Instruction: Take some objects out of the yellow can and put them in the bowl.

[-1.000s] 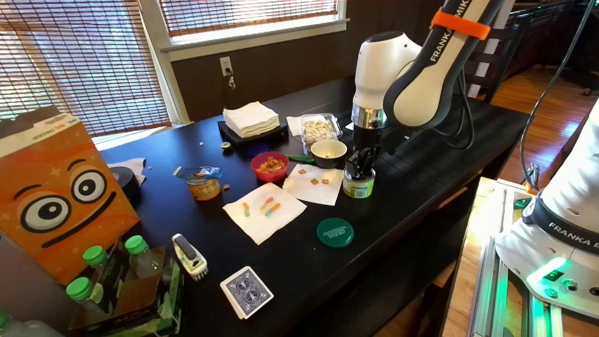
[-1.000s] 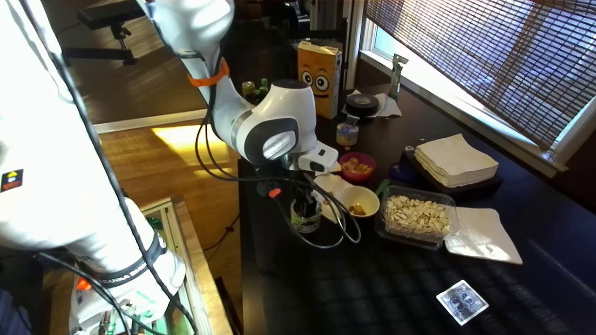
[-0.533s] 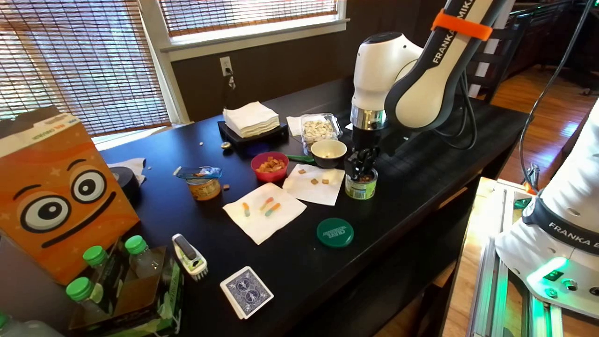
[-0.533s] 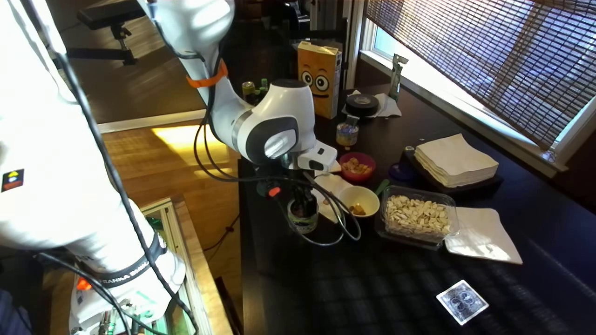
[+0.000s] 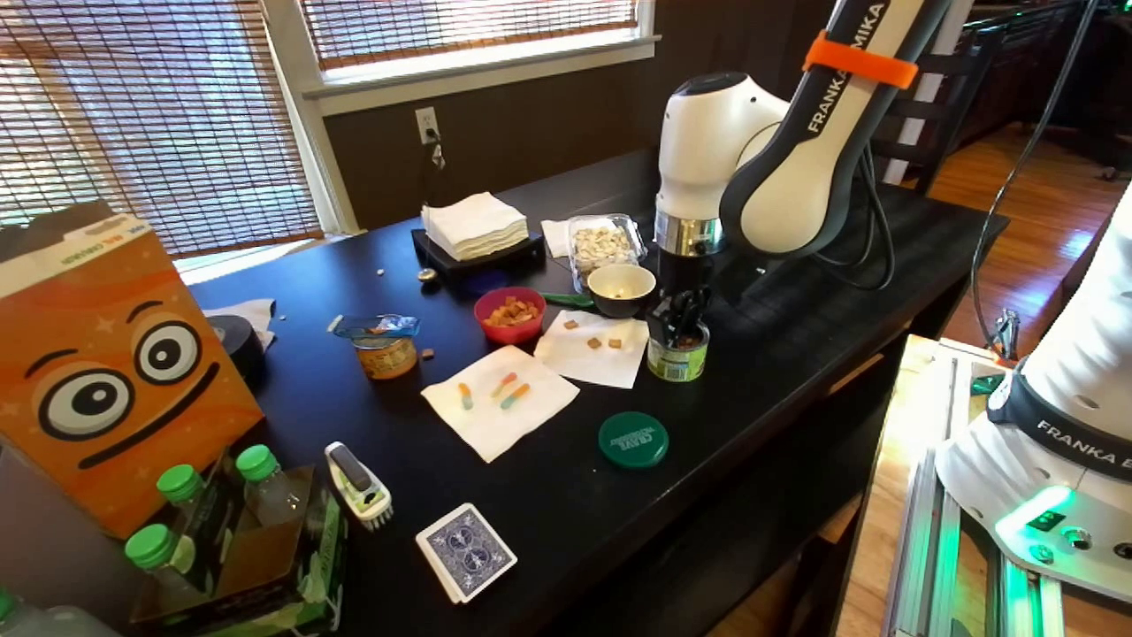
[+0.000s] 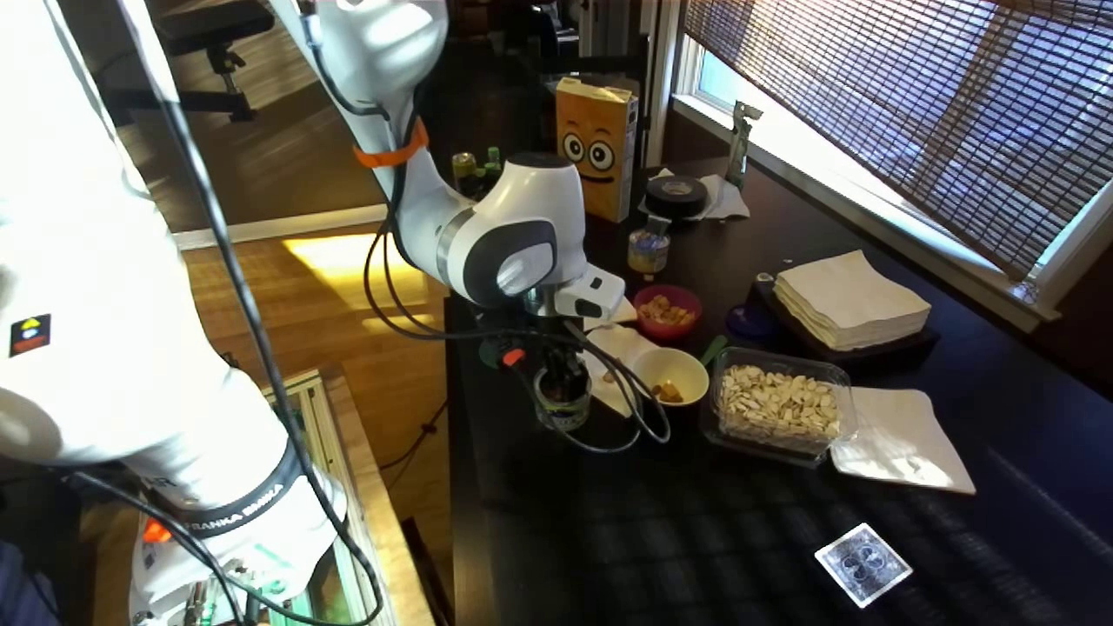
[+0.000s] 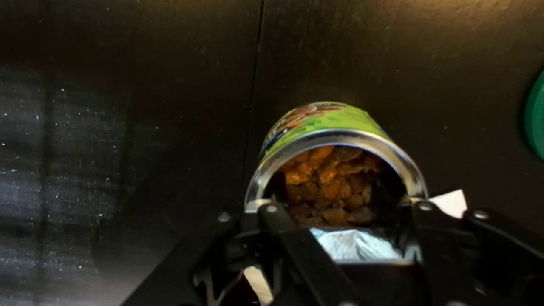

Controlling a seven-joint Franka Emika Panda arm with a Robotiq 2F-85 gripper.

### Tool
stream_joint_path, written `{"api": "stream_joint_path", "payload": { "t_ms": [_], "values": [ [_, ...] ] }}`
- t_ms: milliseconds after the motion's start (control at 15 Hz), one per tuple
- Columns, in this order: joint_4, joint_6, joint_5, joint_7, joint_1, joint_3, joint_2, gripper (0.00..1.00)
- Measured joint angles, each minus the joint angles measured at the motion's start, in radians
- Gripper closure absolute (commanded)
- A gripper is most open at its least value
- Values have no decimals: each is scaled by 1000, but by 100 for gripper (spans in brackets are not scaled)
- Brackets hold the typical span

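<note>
The gripper [image 7: 336,196] is spread, its tips inside the mouth of the yellow can [image 5: 677,363], brown pieces [image 7: 328,175] visible between them. The can stands upright on the counter [image 5: 566,522], near the bowl [image 6: 681,369], which contains amber pieces [image 6: 668,392].

I see a white napkin [image 5: 594,363] just beside the jaws, a green lid [image 5: 634,440] near them. Red bowl [image 5: 509,334] and clear tub [image 6: 843,402] of pale seeds [image 6: 776,402] sit farther out. Well apart from the jaws: card deck [image 5: 466,552], orange box [image 5: 128,354] with a face, napkin stack [image 5: 475,226].
</note>
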Motion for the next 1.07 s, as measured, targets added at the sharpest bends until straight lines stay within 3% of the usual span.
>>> {"api": "stream_joint_path", "payload": {
  "t_ms": [133,200,467,1067],
  "values": [
    [4,0,0,0,7,0,3,50],
    [6,0,0,0,10,0,5,69],
    [12,0,1,0,19,0,14,97],
    [17,0,1,5,33,-5,25,97]
  ]
}}
